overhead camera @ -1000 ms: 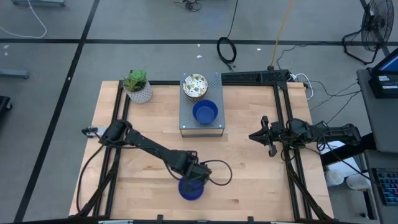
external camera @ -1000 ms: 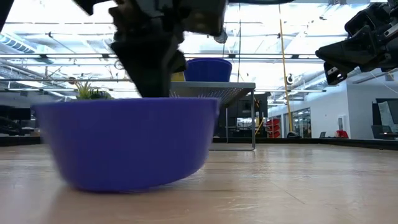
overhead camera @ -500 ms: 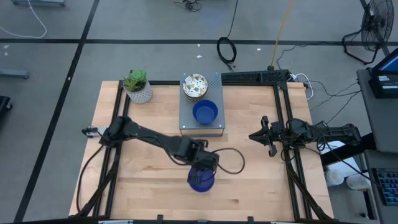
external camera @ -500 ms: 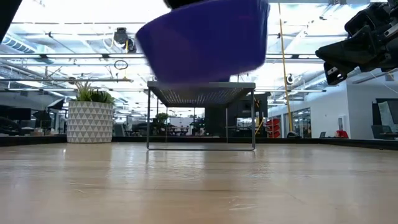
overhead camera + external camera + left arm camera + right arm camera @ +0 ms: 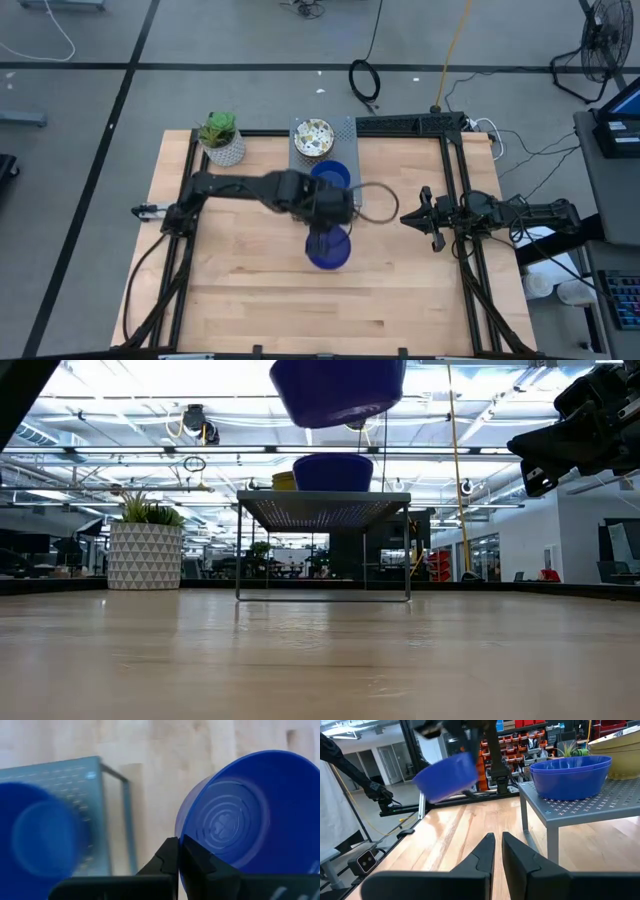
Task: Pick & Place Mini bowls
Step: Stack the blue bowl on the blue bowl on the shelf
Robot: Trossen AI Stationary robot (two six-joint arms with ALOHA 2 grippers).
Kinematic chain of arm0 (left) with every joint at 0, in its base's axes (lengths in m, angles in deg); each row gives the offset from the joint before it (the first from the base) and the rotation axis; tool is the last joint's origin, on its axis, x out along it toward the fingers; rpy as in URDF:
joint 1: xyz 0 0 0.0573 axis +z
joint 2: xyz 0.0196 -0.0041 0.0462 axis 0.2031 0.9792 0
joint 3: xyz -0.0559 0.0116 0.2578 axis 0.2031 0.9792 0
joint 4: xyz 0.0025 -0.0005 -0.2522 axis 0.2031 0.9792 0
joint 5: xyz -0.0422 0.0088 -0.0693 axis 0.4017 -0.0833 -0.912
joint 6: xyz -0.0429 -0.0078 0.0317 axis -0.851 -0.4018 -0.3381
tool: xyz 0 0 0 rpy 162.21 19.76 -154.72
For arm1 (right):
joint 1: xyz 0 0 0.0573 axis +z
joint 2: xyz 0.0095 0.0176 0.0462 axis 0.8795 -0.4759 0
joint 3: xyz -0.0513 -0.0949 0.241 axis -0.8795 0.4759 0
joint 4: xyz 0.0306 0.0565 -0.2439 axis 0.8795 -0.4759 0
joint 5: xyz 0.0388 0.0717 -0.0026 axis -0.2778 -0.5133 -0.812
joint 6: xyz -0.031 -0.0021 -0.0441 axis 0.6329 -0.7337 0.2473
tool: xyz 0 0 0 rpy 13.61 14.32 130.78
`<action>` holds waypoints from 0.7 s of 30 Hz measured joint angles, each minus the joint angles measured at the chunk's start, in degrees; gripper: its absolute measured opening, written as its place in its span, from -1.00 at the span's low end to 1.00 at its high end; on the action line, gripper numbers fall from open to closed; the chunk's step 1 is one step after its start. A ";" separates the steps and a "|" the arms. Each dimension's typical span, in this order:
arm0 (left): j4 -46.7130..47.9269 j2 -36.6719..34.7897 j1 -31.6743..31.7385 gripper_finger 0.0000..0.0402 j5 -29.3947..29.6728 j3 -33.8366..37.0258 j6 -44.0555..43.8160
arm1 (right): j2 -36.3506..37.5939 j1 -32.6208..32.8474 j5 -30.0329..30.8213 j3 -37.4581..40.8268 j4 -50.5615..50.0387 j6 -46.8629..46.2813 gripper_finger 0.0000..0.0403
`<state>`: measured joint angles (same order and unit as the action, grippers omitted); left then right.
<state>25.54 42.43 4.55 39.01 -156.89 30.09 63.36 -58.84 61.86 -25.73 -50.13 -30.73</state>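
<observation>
My left gripper (image 5: 327, 233) is shut on a solid blue mini bowl (image 5: 329, 251), held in the air just in front of the grey perforated stand (image 5: 345, 205). The low view shows this bowl (image 5: 338, 390) high above the table. On the stand sit another blue bowl (image 5: 333, 472) and a cream speckled bowl (image 5: 313, 137); my left arm covers part of that blue bowl in the high view. My right gripper (image 5: 412, 218) waits shut by the table's right edge, touching nothing. My left gripper (image 5: 179, 855) pinches the blue bowl's rim (image 5: 182, 832) between its two fingers, one finger (image 5: 200, 865) inside the bowl and the other outside. The fingers come from above. The bowl is lifted clear of the table and hangs below them, tilted (image 5: 447, 777).
A white textured pot with a green plant (image 5: 222, 140) stands at the far left corner. Black rails (image 5: 460, 200) run along the table's left, far and right sides. Bare wood (image 5: 250, 300) lies between the stand and the near edge.
My left gripper, shut on the blue bowl throughout, has lifted it off the table near the near edge. It has carried it up and toward the far edge, to just in front of the stand. The bowl now hangs clear of the wood.
</observation>
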 joint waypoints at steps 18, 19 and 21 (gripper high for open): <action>2.14 -3.08 20.57 -0.98 -5.21 -3.82 -8.67 | 0.00 -0.02 0.00 0.00 0.02 0.00 -0.90; 1.91 -3.30 21.29 -0.97 -5.46 -3.78 -9.67 | 0.00 -0.02 0.00 0.00 -0.02 -0.02 -0.90; -0.02 -3.47 22.62 -0.95 -5.90 -3.85 -11.90 | 0.00 -0.01 0.00 0.02 0.02 -0.02 -0.90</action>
<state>25.52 38.95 27.17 33.10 -160.74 18.19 63.36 -58.85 61.86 -25.71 -50.11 -30.75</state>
